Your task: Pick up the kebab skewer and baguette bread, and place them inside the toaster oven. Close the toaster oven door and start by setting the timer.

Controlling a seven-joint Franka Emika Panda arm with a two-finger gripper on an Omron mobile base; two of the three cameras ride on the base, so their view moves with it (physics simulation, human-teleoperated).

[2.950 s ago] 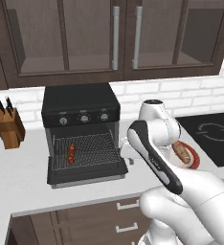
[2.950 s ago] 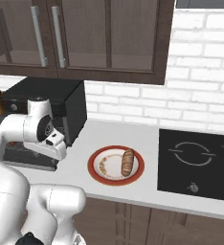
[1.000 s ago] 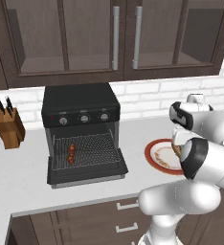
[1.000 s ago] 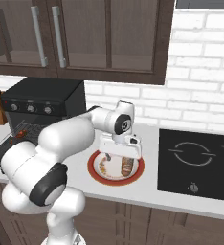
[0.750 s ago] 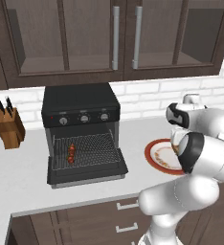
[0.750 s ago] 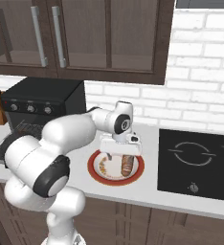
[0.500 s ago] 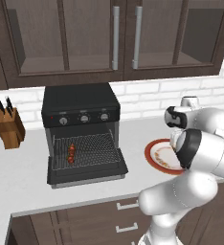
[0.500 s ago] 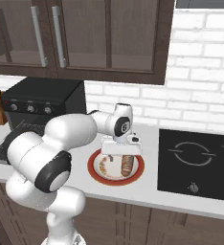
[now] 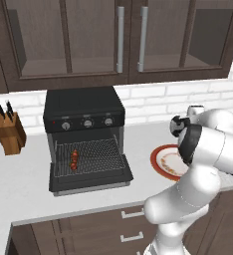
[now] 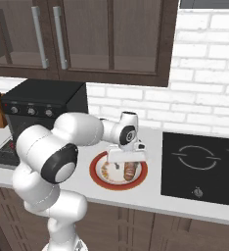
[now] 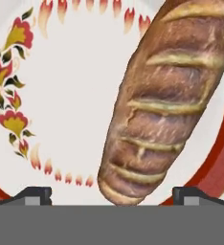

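Note:
The golden-brown baguette bread [image 11: 166,100] lies on a red-rimmed flowered plate [image 11: 71,95] on the counter. My gripper [image 10: 127,160] hangs just above the baguette bread [image 10: 131,170], open, with one dark fingertip [image 11: 35,195] on each side of the loaf's near end, touching nothing. The kebab skewer [image 9: 74,159] rests on the wire rack inside the black toaster oven [image 9: 83,107]. The toaster oven door [image 9: 91,180] is folded down flat in front of it.
A knife block [image 9: 9,134] stands left of the oven. A black cooktop [image 10: 204,166] lies right of the plate [image 10: 99,172]. A white brick wall and dark glass-front cabinets rise behind the counter.
My hand has come down closer over the plate and the baguette bread, still open. Earlier the arm swung from the oven across to the plate.

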